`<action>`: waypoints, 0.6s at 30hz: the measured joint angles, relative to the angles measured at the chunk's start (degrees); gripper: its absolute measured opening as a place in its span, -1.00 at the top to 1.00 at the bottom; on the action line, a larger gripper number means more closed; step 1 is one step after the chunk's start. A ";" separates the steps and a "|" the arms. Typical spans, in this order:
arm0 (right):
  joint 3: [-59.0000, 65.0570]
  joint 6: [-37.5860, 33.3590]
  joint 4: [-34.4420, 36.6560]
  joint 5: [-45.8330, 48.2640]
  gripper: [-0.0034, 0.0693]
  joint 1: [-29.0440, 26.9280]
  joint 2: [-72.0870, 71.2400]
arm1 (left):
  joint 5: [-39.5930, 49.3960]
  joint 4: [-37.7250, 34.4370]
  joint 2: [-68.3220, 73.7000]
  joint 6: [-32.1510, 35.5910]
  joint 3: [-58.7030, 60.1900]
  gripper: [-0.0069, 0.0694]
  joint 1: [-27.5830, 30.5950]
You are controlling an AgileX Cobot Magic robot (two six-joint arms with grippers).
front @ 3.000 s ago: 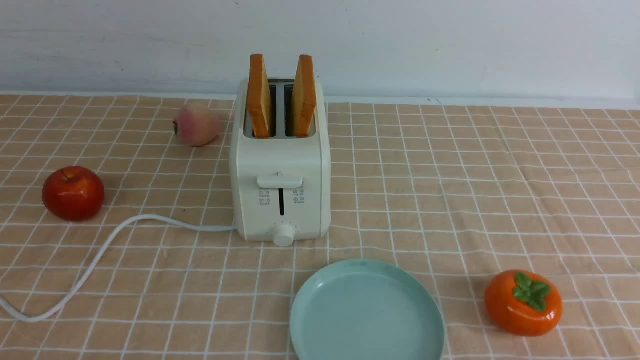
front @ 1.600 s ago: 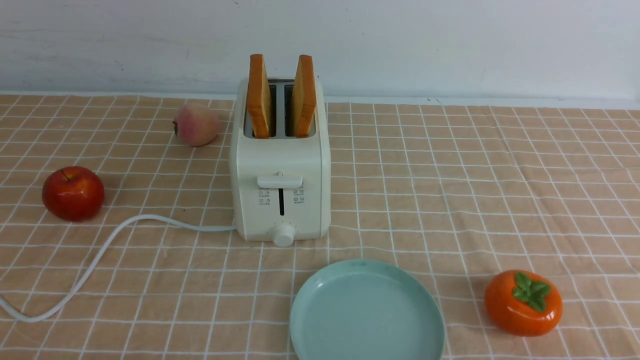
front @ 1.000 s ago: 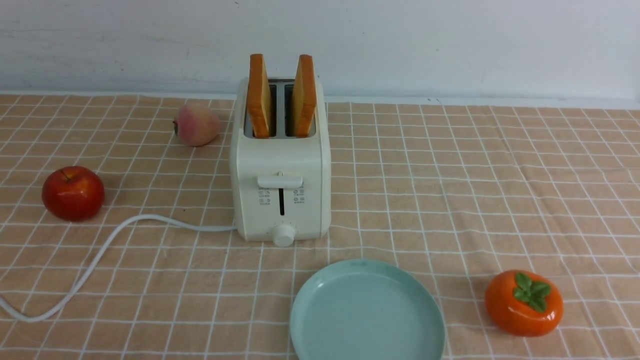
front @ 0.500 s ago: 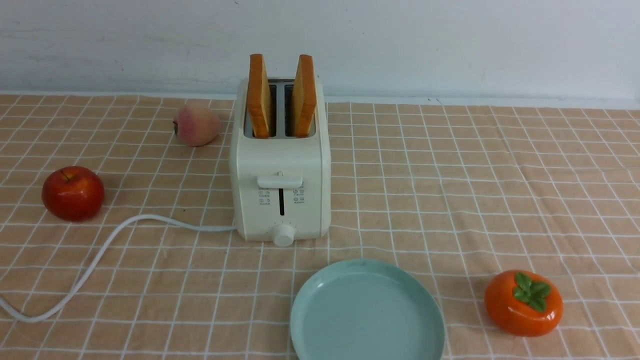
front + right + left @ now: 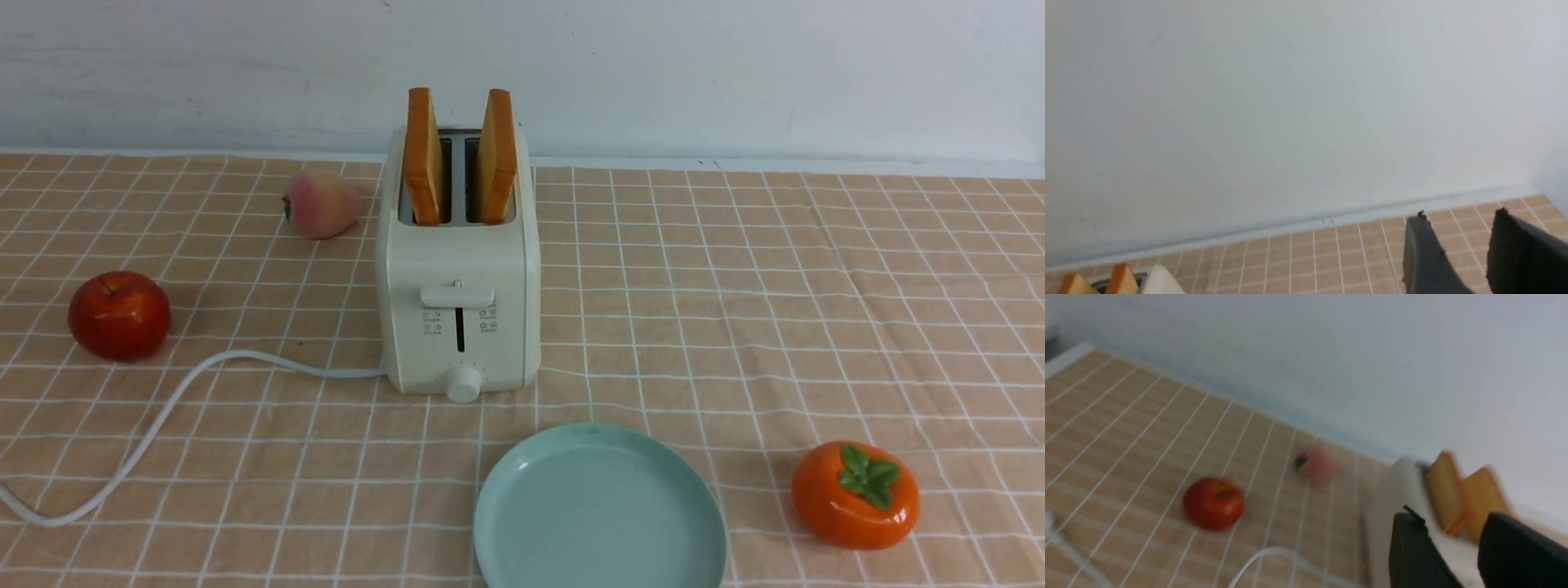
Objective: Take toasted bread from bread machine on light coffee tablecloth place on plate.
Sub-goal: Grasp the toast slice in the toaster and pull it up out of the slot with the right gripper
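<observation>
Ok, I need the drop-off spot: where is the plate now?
In the front view the plate sits at the near edge, just in front and slightly right of the bread machine, with the persimmon to its right.

A kitchen-style tabletop setup against a bare white wall [image 5: 735, 73]. A peach-tan checked tablecloth [image 5: 735, 286] carries a cream two-slot toaster [image 5: 457, 327], a mint-blue plate [image 5: 600, 523] and glossy fruit: apple [image 5: 119, 315], peach [image 5: 320, 203], persimmon [image 5: 854, 494].

left gripper [image 5: 1457, 559]: two dark jaws apart, holding nothing | right gripper [image 5: 1461, 261]: two dark jaws apart, holding nothing
</observation>
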 joint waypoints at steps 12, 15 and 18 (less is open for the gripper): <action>-1.51 -29.69 42.07 15.25 0.22 11.92 27.02 | 20.82 -13.47 13.02 1.44 0.00 0.20 0.00; -8.86 -31.51 42.90 14.45 0.14 16.69 34.93 | 23.65 -16.95 14.72 3.33 0.00 0.20 -0.07; -19.34 -27.11 36.89 14.24 0.01 21.14 42.62 | 24.99 -19.06 15.40 4.67 0.00 0.20 -0.07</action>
